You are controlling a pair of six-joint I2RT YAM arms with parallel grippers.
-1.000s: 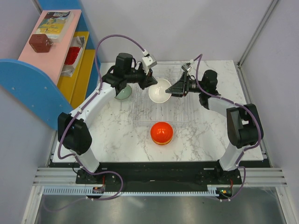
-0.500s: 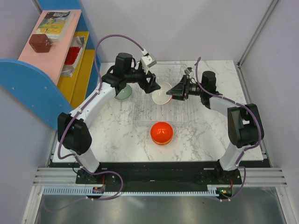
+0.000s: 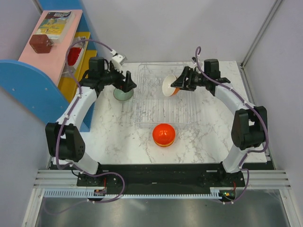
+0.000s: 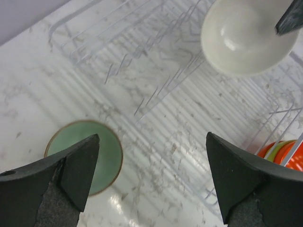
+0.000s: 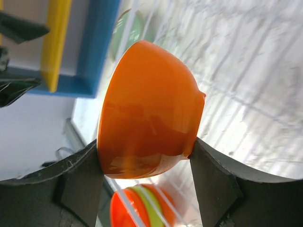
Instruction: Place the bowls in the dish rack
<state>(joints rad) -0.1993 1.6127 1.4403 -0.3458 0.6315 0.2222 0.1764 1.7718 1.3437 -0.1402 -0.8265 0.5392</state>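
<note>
My right gripper (image 3: 179,84) is shut on an orange bowl with a white inside (image 3: 169,86), holding it on edge above the back of the wire dish rack (image 3: 151,108). In the right wrist view both fingers clamp the orange bowl (image 5: 147,113) across its sides. My left gripper (image 3: 128,84) stands open, with nothing between its fingers, over the marble just left of the rack. A pale green bowl (image 3: 123,94) sits upright below it, beside the left finger (image 4: 71,175) in the left wrist view. A second orange bowl (image 3: 164,134) lies upside down in front of the rack.
A blue and yellow shelf unit (image 3: 42,80) stands against the left edge, close to the left arm. The upturned orange bowl shows a lime-green band (image 5: 151,208). The rack's upright wires (image 4: 156,90) rise between the green bowl (image 4: 106,156) and the held bowl (image 4: 246,40).
My left gripper opened, let go of the white-lined bowl and drew back left to the green bowl. My right gripper kept the bowl, tipped it on edge and carried it toward the rack's back.
</note>
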